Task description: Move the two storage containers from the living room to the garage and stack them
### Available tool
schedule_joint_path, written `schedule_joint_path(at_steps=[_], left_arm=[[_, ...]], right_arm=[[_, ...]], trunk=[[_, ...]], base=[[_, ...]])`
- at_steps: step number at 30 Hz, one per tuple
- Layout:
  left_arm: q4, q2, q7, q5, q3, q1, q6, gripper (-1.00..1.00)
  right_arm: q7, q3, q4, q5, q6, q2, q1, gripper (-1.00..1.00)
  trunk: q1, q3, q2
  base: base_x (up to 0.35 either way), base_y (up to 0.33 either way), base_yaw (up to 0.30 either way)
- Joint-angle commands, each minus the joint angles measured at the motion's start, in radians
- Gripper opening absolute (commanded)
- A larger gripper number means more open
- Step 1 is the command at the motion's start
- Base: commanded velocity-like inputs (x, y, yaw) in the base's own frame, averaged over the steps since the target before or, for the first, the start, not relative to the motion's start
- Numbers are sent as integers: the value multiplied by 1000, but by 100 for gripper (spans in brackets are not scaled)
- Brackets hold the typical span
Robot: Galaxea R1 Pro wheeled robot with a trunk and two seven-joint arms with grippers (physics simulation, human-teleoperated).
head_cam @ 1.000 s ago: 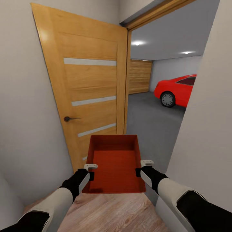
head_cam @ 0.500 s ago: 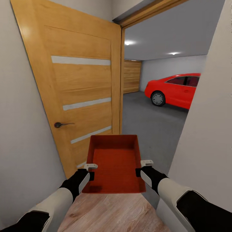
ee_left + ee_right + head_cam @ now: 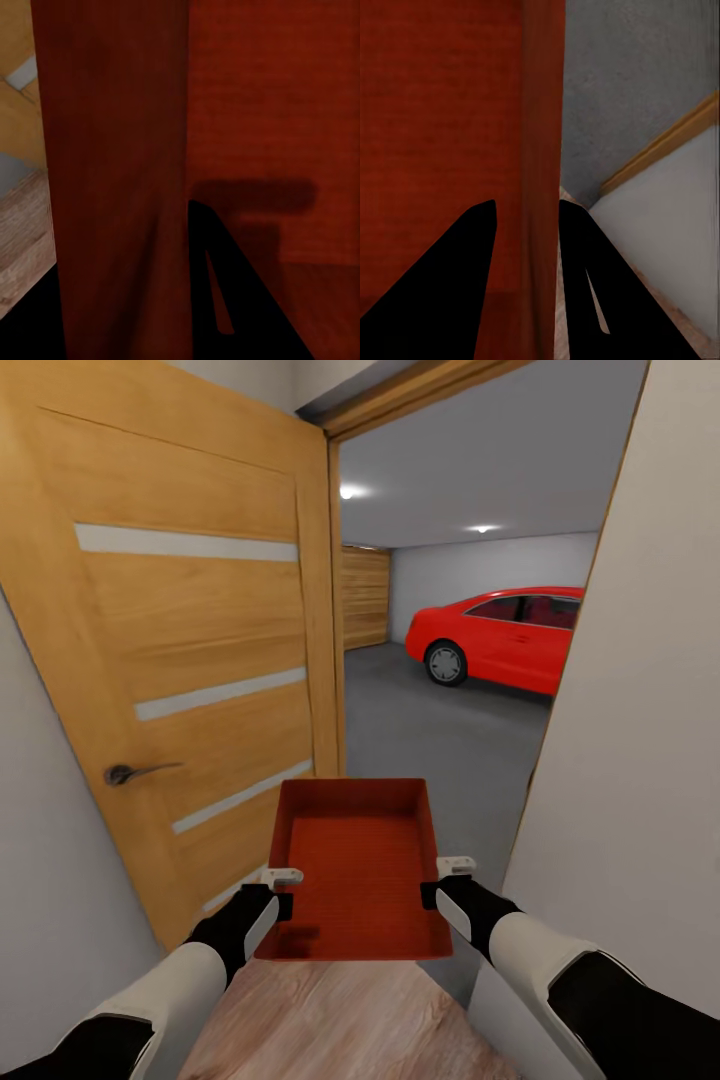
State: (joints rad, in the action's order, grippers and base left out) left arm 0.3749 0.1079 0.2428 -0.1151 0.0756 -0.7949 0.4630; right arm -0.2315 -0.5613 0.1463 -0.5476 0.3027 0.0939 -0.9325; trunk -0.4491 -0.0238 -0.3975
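Observation:
I hold one red-orange storage container (image 3: 355,865) level in front of me, over the threshold where wood planks end. My left gripper (image 3: 280,892) is shut on its left wall and my right gripper (image 3: 440,882) is shut on its right wall. The left wrist view looks along that wall (image 3: 120,180), with one dark finger (image 3: 225,292) inside the box. Both black fingers (image 3: 457,270) straddle the right wall (image 3: 540,150) in the right wrist view. Ahead through the doorway lies the garage with its dark grey floor (image 3: 440,735).
An open wooden door (image 3: 190,650) with a dark lever handle (image 3: 128,772) stands close on my left. A white wall (image 3: 630,710) closes in on the right. A red car (image 3: 500,635) is parked at the garage's far right, and a wood-panelled door (image 3: 365,598) is at the back.
The view has moved forward and turned right: the door has slid left and grown, and more of the red car and garage shows. The container and both grippers keep their hold.

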Motion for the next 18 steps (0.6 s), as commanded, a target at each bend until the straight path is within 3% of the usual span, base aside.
schedule_joint_path(at_steps=[1, 8, 18], left_arm=[[1, -11, 10, -20, 28, 0, 5, -100], [1, -11, 10, -20, 29, 0, 5, -100], [1, -11, 10, -21, 29, 0, 5, -100]], right_arm=[[8, -8, 4, -28, 3, 0, -2, -100], [8, -8, 4, -28, 3, 0, -2, -100], [9, -9, 4, -28, 3, 0, -2, -100]], trunk=[[-1, -2, -2], [-1, -2, -2], [-1, -2, -2]], base=[[120, 100, -279], [114, 98, -258], [139, 121, -31]])
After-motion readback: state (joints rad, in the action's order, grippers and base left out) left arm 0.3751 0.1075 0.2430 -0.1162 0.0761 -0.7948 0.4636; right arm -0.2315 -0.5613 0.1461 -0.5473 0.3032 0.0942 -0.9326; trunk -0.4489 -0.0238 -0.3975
